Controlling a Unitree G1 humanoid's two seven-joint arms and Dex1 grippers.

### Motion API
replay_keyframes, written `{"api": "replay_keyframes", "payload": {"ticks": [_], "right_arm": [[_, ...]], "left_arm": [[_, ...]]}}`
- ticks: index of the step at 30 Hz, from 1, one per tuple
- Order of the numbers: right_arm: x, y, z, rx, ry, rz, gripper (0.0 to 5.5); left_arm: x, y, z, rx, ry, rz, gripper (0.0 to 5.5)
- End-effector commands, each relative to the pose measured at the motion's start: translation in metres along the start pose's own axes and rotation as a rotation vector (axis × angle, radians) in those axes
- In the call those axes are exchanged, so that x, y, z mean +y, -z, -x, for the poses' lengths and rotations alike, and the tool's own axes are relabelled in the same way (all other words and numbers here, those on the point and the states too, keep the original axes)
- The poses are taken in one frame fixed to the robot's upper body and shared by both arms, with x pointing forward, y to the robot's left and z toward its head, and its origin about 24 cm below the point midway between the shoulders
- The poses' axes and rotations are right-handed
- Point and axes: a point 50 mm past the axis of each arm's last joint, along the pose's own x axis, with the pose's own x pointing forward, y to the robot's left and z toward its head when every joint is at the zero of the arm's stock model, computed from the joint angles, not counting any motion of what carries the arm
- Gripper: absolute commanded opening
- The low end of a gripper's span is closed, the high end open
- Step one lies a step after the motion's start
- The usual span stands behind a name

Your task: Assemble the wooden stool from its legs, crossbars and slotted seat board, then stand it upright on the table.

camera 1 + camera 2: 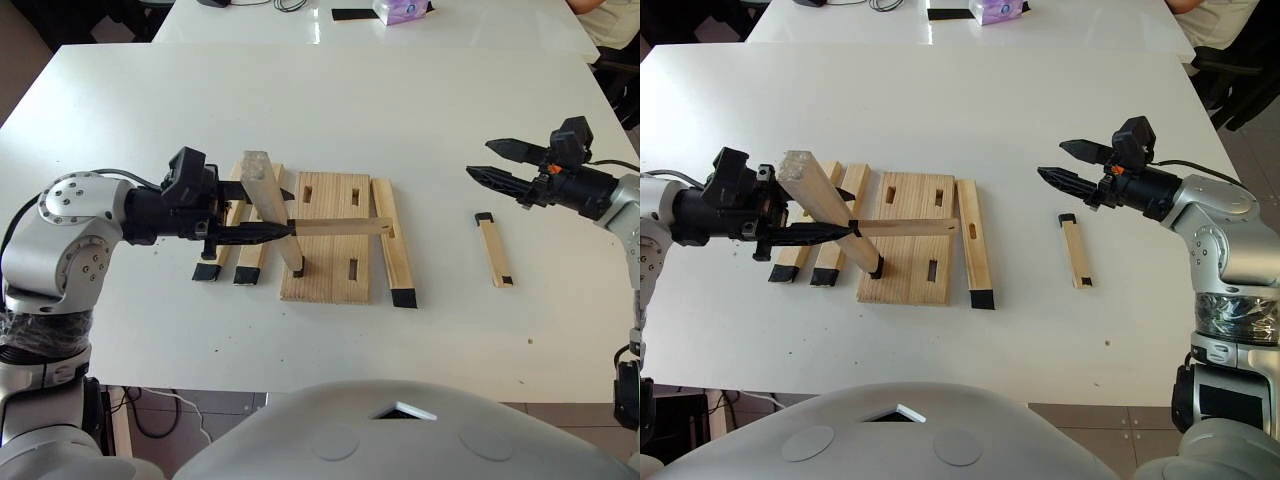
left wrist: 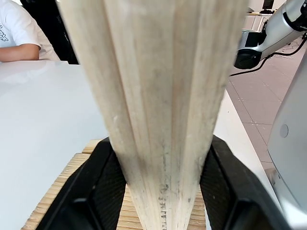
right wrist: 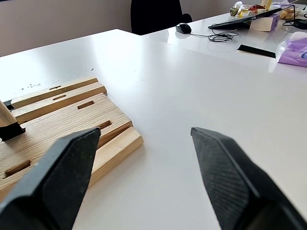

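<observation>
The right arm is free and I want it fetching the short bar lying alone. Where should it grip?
Probably the bare wooden middle of the bar, from straight above, right gripper closing across its narrow width: it lies flat with both long sides clear and black caps at the ends.

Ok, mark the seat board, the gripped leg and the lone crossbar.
seat board (image 1: 325, 262): left eye view, bare wood near centre.
gripped leg (image 1: 268, 195): left eye view, upper shaft.
lone crossbar (image 1: 495, 252): left eye view, middle.

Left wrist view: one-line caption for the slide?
Left claw shut on a wooden leg, slotted seat board beneath.
</observation>
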Motion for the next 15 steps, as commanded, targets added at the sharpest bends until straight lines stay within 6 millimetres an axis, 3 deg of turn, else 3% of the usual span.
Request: {"api": "replay_keyframes", "payload": {"ticks": [1,8,15], "right_arm": [[-0.001,-0.003,-0.004,0.003,-0.014,0.014,3.49],[0.004,0.008,-0.006,0.038,-0.033,0.009,3.49],[0.013,0.016,-0.010,0.037,-0.047,-0.015,3.49]], "left_arm": [[-0.001,0.013,-0.002,0.046,-0.009,0.012,2.03],[-0.008,0.034,0.010,0.157,-0.035,0.006,2.03],[-0.024,0.042,0.001,0.145,-0.075,0.018,2.03]]}}
